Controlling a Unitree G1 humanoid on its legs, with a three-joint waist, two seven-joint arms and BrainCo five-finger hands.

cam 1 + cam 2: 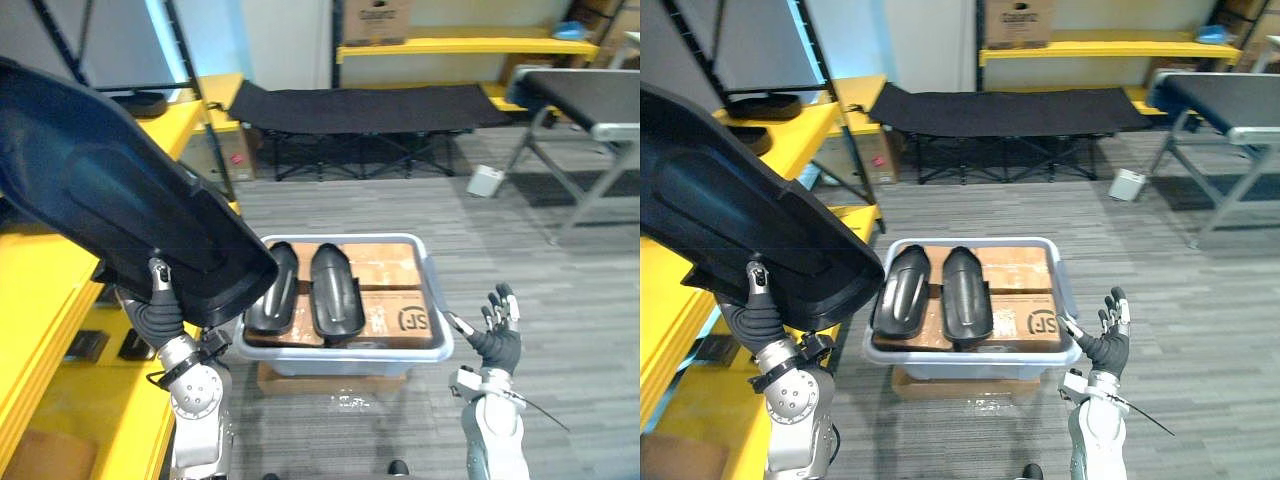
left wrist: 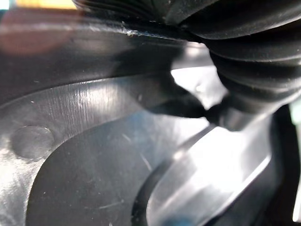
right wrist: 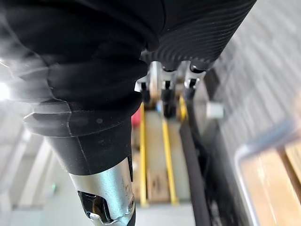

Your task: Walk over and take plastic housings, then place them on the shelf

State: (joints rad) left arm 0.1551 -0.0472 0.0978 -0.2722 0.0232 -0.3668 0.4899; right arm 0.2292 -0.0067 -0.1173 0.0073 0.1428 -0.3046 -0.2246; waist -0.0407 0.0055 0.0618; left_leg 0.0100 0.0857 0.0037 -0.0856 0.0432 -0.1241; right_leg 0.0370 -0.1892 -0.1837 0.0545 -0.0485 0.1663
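1. The raised housing (image 1: 110,190), a black plastic shell, is up in the air at the robot's left, over the edge of the yellow shelf (image 1: 35,290) and overlapping the far part of the grey tub's left rim.
2. The left hand (image 1: 160,295) has it by its lower edge. One of its fingers is curled onto the inner face and the rest are behind the shell.
3. A pair of housings (image 1: 335,290) lies side by side in the tub, on top of cardboard boxes (image 1: 385,265).
4. The right hand (image 1: 497,340) hangs just beside the tub's right front corner, fingers spread wide and holding nothing.
5. Progress, as I judge it: one shell is picked up but not yet set on the shelf, and two are still to be fetched.
6. Writing: one cardboard box bears a dark printed logo (image 1: 410,320). A box (image 1: 378,20) on the far shelf has print too small to make out.
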